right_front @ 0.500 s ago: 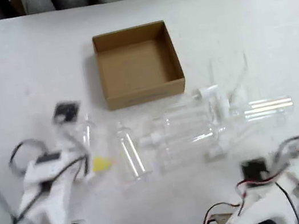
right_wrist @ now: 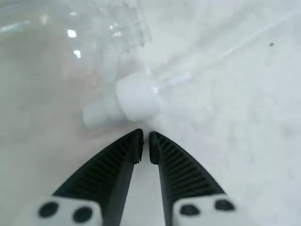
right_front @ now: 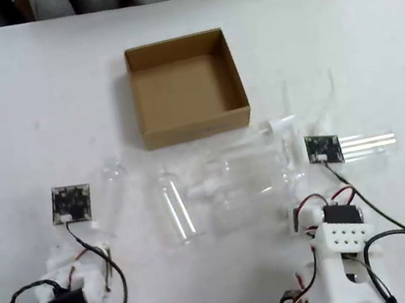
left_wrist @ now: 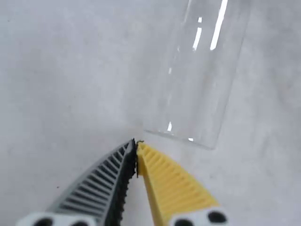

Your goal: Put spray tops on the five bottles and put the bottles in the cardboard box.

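The left gripper (left_wrist: pixel 136 147) is clenched on nothing, its tips just beside a clear bottle (left_wrist: pixel 202 70). The right gripper (right_wrist: pixel 145 141) is all but closed and empty, its tips near a white spray top (right_wrist: pixel 136 101). The bottles (right_front: pixel 178 214) lie mid-frame, below the box (right_front: pixel 197 129) at upper centre.

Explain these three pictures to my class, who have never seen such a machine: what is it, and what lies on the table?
Two small robot arms sit side by side at a white table. One picture looks down from above; the other two come from cameras on the arms' wrists. A box stands open and empty, with clear bottles lying near it. The left hand is shut beside a bottle, the right hand shut by a white spray top. Neither holds anything.
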Robot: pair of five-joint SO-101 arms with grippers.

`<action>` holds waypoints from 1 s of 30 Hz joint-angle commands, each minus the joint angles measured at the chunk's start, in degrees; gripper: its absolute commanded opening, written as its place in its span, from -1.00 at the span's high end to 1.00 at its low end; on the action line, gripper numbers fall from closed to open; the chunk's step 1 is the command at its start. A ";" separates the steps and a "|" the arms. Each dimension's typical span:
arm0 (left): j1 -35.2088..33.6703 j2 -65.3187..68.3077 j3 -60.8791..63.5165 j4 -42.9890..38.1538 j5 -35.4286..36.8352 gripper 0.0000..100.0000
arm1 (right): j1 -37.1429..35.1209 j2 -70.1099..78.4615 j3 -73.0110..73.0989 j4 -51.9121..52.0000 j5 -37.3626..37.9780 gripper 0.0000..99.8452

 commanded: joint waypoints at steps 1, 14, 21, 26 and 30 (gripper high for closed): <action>-0.57 -0.75 -0.09 0.44 -0.35 0.96 | -1.63 0.48 0.35 -0.75 -1.58 0.97; -0.57 -0.75 -0.09 0.44 -0.35 0.96 | -1.54 -2.33 -2.37 -0.84 -1.58 0.97; -0.57 -0.75 -0.09 0.44 -0.35 0.96 | -1.10 -19.30 -2.73 -0.57 -1.58 0.97; -0.48 -0.75 -0.09 0.44 -0.53 0.96 | 4.88 -36.53 -3.16 -0.84 -1.58 0.96; -0.48 -0.75 -0.09 0.44 -0.53 0.96 | 5.67 -50.86 -0.62 0.40 -1.23 0.96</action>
